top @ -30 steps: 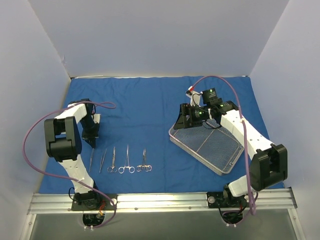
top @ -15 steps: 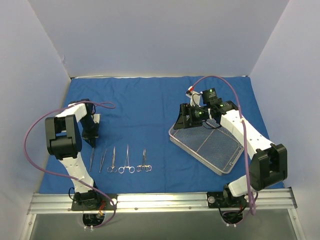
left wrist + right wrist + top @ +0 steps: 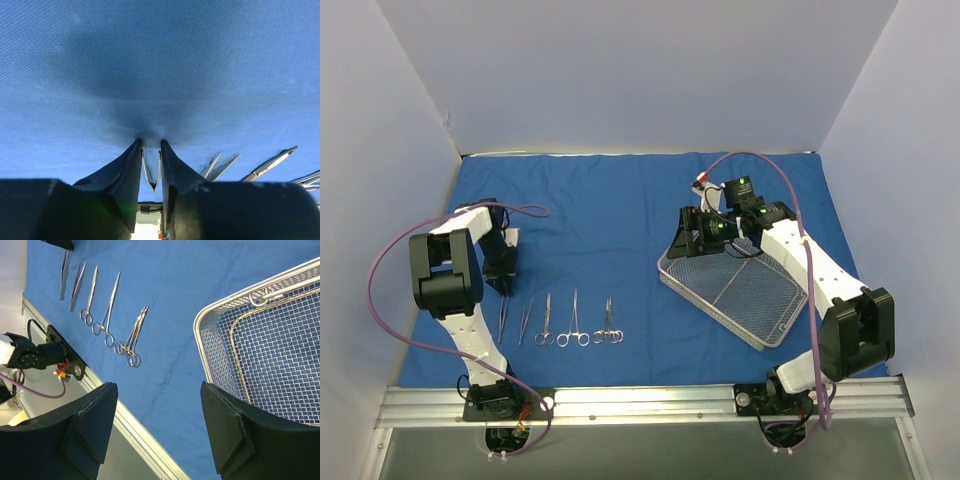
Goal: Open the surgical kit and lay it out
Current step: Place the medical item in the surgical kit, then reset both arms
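The royal-blue cloth wrap (image 3: 620, 215) lies spread flat over the table. Near its front left, several steel instruments lie in a row: tweezers (image 3: 525, 320) and ring-handled forceps (image 3: 545, 322), (image 3: 573, 322), (image 3: 608, 324). My left gripper (image 3: 504, 283) points down at the left end of the row. It is nearly closed on a pair of tweezers (image 3: 151, 172), with its fingertips (image 3: 150, 142) at the cloth. The wire-mesh tray (image 3: 665, 272) sits empty at the right. My right gripper (image 3: 692, 238) hangs open and empty over the tray's far-left corner, and it also shows in the right wrist view (image 3: 160, 425).
In the right wrist view, the tray rim (image 3: 200, 325) is at the right and the instrument row (image 3: 111, 305) at the upper left. The aluminium rail (image 3: 640, 400) runs along the near edge. White walls enclose the table on three sides.
My left arm has shifted slightly, and its gripper is a little nearer the row's left end. The right arm and the tray have not moved.
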Robot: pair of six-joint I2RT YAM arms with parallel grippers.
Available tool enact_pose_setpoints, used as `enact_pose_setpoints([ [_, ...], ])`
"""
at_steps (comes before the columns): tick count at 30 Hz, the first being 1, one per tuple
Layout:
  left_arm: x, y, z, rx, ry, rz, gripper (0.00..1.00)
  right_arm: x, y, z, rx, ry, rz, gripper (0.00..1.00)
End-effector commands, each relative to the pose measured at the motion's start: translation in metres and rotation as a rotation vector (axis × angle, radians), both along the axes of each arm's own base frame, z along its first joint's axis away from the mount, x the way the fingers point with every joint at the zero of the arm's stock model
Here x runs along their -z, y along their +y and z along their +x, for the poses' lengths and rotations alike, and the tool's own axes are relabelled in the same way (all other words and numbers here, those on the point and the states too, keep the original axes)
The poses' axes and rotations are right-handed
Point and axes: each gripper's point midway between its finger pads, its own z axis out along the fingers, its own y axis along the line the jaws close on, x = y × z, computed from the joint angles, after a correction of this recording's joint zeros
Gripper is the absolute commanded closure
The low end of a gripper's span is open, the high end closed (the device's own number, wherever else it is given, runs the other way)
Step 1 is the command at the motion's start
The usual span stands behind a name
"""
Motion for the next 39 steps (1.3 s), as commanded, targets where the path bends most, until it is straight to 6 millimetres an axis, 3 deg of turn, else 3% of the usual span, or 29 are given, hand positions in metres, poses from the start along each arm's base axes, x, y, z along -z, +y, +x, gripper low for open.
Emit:
enact_pose_setpoints([
  [1, -0.005, 0.007, 0.013, 0.005, -0.048, 0.015, 0.69, -0.008, 0.001, 0.002, 0.004, -0.002, 0.021, 0.32],
  [14, -0.011, 0.008, 0.013, -0.003, -0.062, 0.021, 0.43, -0.01, 0.002, 0.001, 0.002, -0.005, 0.028, 0.32],
  [20, -0.026, 0.01, 0.021, -0.024, -0.107, 0.029, 0.28, -0.011, 0.001, 0.002, 0.013, -0.01, 0.022, 0.32],
  [21, -0.035, 0.009, 0.025, -0.028, -0.12, 0.019, 0.06, -0.011, 0.0, 0.004, 0.017, -0.013, 0.019, 0.32],
  [24, -0.062, 0.004, 0.035, -0.059, -0.21, 0.006, 0.06, -0.012, -0.005, 0.01, 0.048, -0.031, -0.012, 0.3],
  [25, -0.082, 0.004, 0.044, -0.07, -0.281, 0.004, 0.06, -0.013, -0.007, 0.013, 0.066, -0.034, -0.023, 0.29],
  [27, -0.102, 0.001, 0.052, -0.126, -0.353, 0.004, 0.06, -0.009, -0.018, 0.02, 0.124, -0.038, -0.061, 0.28],
  [29, -0.132, -0.01, 0.065, -0.167, -0.469, -0.047, 0.06, -0.008, -0.029, 0.026, 0.187, -0.03, -0.079, 0.14],
  [30, -0.142, -0.013, 0.068, -0.179, -0.508, -0.057, 0.06, -0.006, -0.037, 0.03, 0.226, -0.036, -0.104, 0.01],
  [34, -0.195, -0.037, 0.075, -0.218, -0.704, -0.155, 0.06, -0.012, -0.065, 0.04, 0.358, -0.053, -0.159, 0.0],
  [36, -0.215, -0.059, 0.078, -0.218, -0.787, -0.243, 0.06, -0.017, -0.075, 0.044, 0.41, -0.066, -0.182, 0.0],
  [39, -0.227, -0.088, 0.078, -0.205, -0.831, -0.344, 0.06, -0.018, -0.086, 0.042, 0.467, -0.09, -0.209, 0.0],
])
